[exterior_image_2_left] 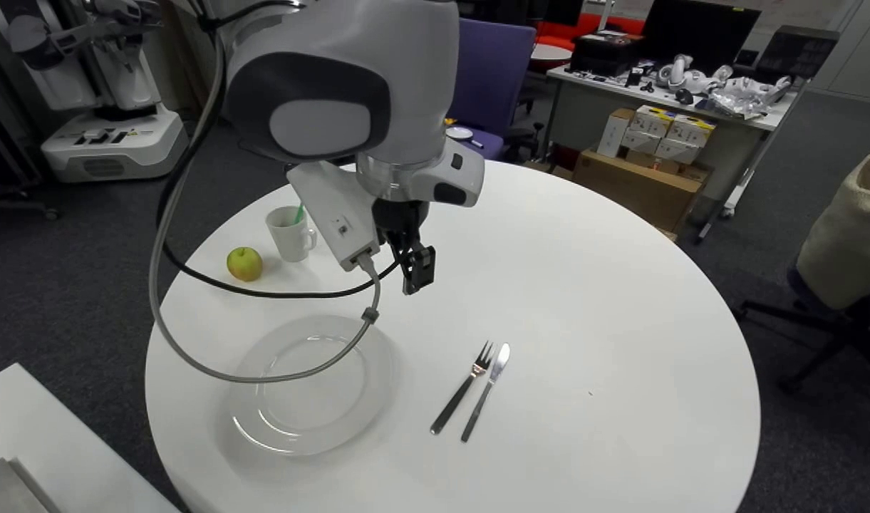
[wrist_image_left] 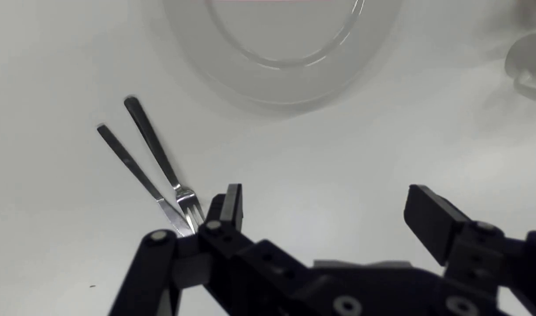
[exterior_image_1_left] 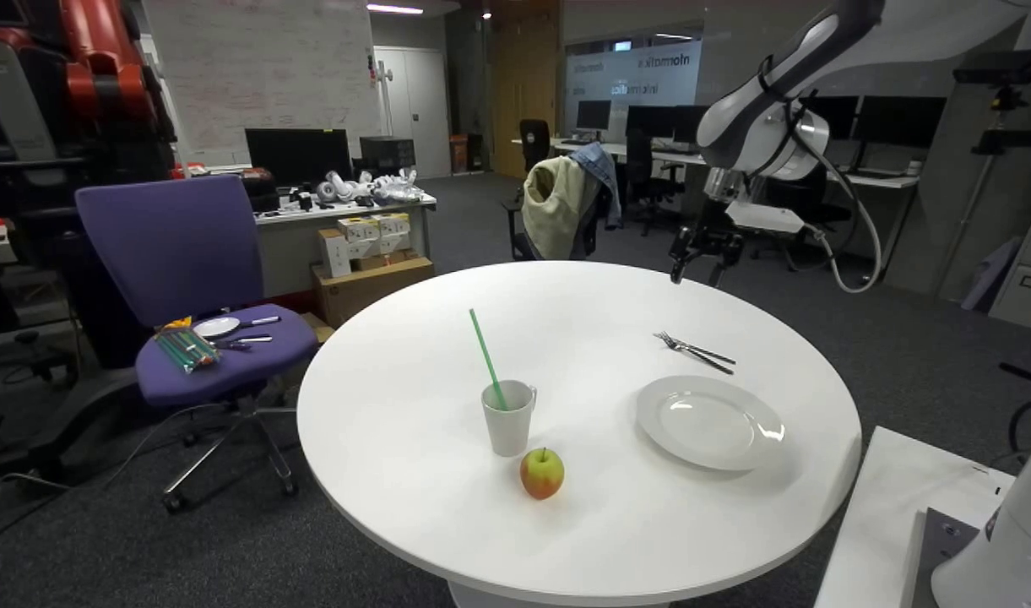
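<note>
My gripper (wrist_image_left: 325, 193) is open and holds nothing. It hangs above the white round table in both exterior views (exterior_image_1_left: 699, 270) (exterior_image_2_left: 417, 274). In the wrist view a fork (wrist_image_left: 153, 142) and a knife (wrist_image_left: 129, 162) lie side by side; their tips are partly hidden behind the left finger. The cutlery also shows in an exterior view, fork (exterior_image_2_left: 454, 402) and knife (exterior_image_2_left: 486, 395). A white plate (wrist_image_left: 289, 37) lies beyond the fingers; it is whole in an exterior view (exterior_image_1_left: 709, 422). A white mug (exterior_image_1_left: 508, 429) holds a green straw (exterior_image_1_left: 484, 346). A red-green apple (exterior_image_1_left: 542, 475) sits beside the mug.
The round table (exterior_image_1_left: 397, 473) bears all these things. A purple chair (exterior_image_1_left: 177, 253) holds a bag and small items. A chair with a pale jacket (exterior_image_1_left: 553, 207) stands behind the table. Cables (exterior_image_2_left: 157, 271) hang from the arm in a loop over the plate.
</note>
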Robot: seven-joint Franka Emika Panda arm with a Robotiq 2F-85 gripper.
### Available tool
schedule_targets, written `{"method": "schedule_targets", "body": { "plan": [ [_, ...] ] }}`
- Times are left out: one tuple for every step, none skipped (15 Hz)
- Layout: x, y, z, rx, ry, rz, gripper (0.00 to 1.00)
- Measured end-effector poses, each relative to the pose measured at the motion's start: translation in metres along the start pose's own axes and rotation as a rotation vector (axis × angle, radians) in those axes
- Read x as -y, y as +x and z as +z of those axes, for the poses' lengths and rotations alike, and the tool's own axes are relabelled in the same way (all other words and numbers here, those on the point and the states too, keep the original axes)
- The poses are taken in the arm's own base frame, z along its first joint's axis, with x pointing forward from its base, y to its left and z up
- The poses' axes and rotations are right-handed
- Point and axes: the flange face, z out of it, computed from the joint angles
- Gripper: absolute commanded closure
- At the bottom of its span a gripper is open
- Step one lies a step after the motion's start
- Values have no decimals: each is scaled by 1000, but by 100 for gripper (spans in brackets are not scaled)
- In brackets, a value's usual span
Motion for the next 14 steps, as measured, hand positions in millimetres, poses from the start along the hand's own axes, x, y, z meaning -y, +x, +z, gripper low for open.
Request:
{"method": "schedule_targets", "body": {
  "plan": [
    [2, 6, 6, -16, -11, 11, 0],
    [3, 14, 14, -30, -25, 19, 0],
    [5, 22, 23, -36, -39, 26, 0],
    [7, 30, 33, -33, -55, 30, 0],
    [8, 39, 44, -25, -75, 34, 0],
    [8, 50, 56, -14, -101, 38, 0],
    [7, 60, 68, -4, -131, 41, 0],
    [5, 71, 82, 6, -164, 42, 0],
    [3, 80, 95, 17, -197, 39, 0],
    [-1, 89, 108, 33, -232, 33, 0],
    [-6, 97, 120, 53, -265, 23, 0],
    [-10, 104, 130, 77, -297, 11, 0],
    [-15, 109, 139, 108, -325, -4, 0],
    [-20, 112, 146, 143, -349, -18, 0]
  ]
}}
